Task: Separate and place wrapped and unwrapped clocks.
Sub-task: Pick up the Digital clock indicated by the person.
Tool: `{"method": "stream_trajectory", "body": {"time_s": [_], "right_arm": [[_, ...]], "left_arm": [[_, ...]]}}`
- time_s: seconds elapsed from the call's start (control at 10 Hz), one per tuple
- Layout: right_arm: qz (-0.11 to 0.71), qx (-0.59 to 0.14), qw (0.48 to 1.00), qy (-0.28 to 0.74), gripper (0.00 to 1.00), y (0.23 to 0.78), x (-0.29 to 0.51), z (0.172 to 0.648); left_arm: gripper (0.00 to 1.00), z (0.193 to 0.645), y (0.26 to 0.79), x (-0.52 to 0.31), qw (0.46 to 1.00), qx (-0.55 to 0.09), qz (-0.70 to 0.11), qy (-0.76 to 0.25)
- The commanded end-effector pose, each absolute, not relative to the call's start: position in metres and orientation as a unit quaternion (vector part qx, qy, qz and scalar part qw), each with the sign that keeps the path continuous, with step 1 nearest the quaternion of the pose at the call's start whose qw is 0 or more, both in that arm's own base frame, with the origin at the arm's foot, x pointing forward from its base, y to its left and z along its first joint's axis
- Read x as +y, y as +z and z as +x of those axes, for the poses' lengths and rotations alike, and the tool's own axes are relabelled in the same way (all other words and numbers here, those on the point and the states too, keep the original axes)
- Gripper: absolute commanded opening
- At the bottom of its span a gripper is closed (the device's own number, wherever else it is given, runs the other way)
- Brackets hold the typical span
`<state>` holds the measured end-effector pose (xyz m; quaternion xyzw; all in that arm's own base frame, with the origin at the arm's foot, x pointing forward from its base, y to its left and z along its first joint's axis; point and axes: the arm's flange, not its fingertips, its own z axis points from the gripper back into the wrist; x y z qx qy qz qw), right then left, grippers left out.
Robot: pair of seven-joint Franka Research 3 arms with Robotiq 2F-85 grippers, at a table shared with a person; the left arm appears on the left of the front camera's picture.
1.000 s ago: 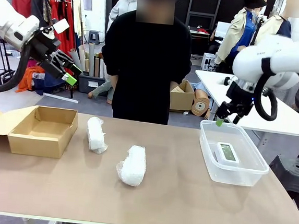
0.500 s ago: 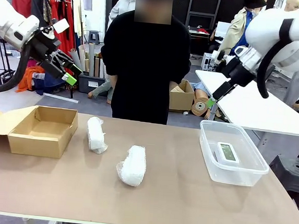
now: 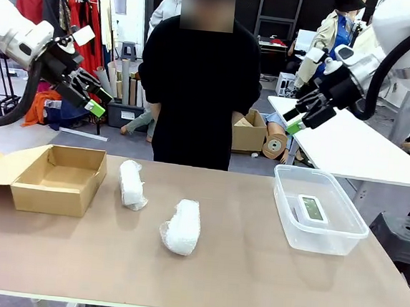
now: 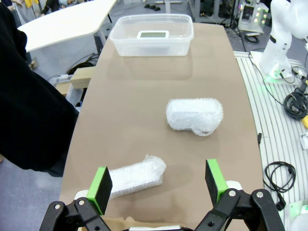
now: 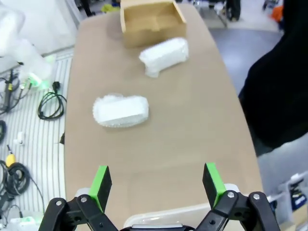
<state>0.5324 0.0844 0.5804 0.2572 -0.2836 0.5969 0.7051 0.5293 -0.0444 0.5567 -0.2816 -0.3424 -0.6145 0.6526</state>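
Observation:
Two wrapped clocks lie mid-table as crinkly white bundles, one (image 3: 132, 184) near the cardboard box (image 3: 59, 177), the other (image 3: 181, 227) closer to the front. The unwrapped white clock (image 3: 311, 208) rests inside the clear plastic tub (image 3: 287, 204) at the right. My left gripper (image 3: 98, 101) hangs open, high above the box. Well above the tub's far edge, my right gripper (image 3: 294, 120) is open and empty. The left wrist view looks past the open left gripper (image 4: 159, 182) at both bundles (image 4: 134, 178) (image 4: 195, 115) and the clock (image 4: 152, 34). Beyond the open right gripper (image 5: 156, 185) lie the bundles (image 5: 120, 110) (image 5: 164, 55).
A person in black (image 3: 200, 88) stands at the far edge, hands held behind the back. The box (image 5: 151, 19) stands open with a flap folded out to the left. A white side table (image 3: 356, 149) is behind the tub. Cables (image 4: 284, 173) lie on the floor.
My right arm has lifted from just over the tub's far rim and swung upward, and its gripper has turned. The left arm, bundles and clock have stayed put.

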Motion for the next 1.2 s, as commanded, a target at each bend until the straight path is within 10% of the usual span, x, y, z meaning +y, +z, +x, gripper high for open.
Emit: {"method": "stream_trajectory", "body": {"time_s": [0.0, 1.1], "right_arm": [[0.274, -0.322, 0.664, 0.616, 1.0, 0.587, 0.07, 0.535], [0.31, -0.327, 0.677, 0.582, 1.0, 0.572, 0.036, 0.572]], "left_arm": [[1.0, 0.529, 0.559, -0.044, 0.652, -0.344, -0.28, -0.615], [1.0, 0.529, 0.559, -0.044, 0.652, -0.344, -0.28, -0.615]]}}
